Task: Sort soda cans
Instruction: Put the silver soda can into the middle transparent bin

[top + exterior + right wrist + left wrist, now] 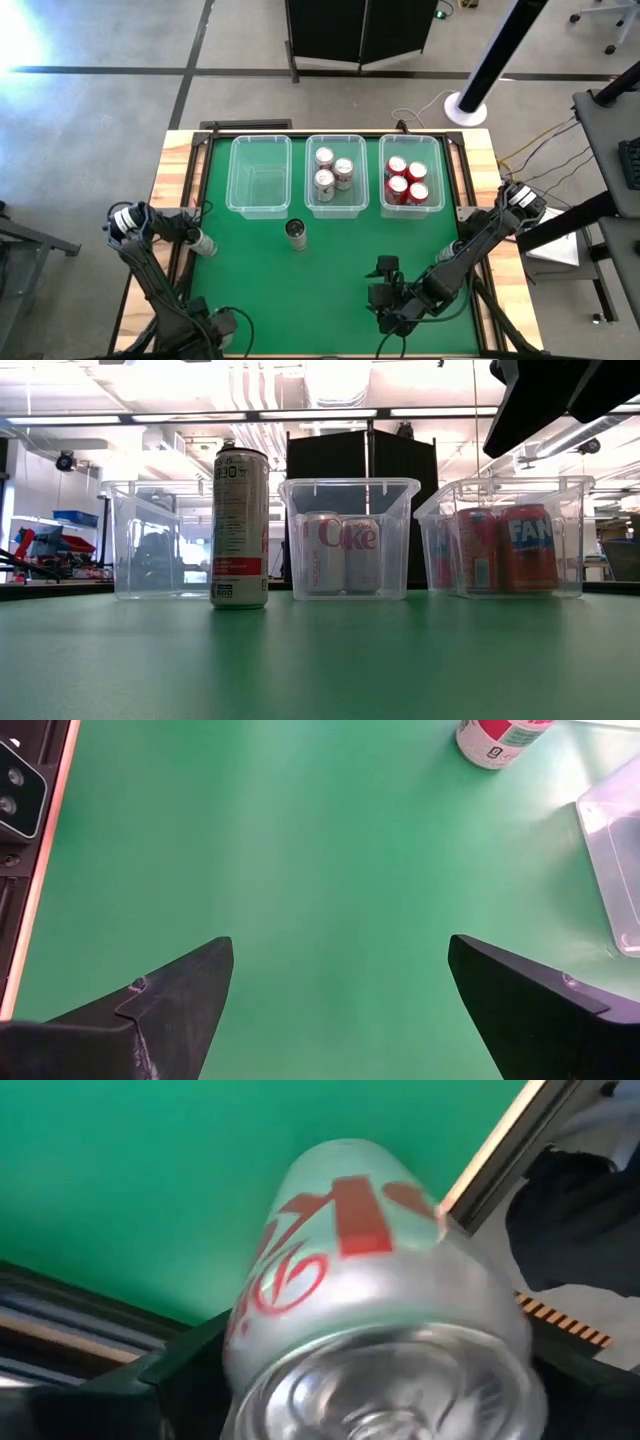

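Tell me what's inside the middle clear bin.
The middle bin holds three silver-white cans, standing upright. The low view shows Diet Coke lettering on two; the third stands hidden behind them there.

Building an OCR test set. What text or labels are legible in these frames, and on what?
"Coke" in red: silver cans in the middle bin.
"FAN", cut off: red can in the right-hand bin.
Tall can standing on the green mat: print near its top and on its red band too small to read.
Red script on the silver can in the left end effector: too close and blurred to read.
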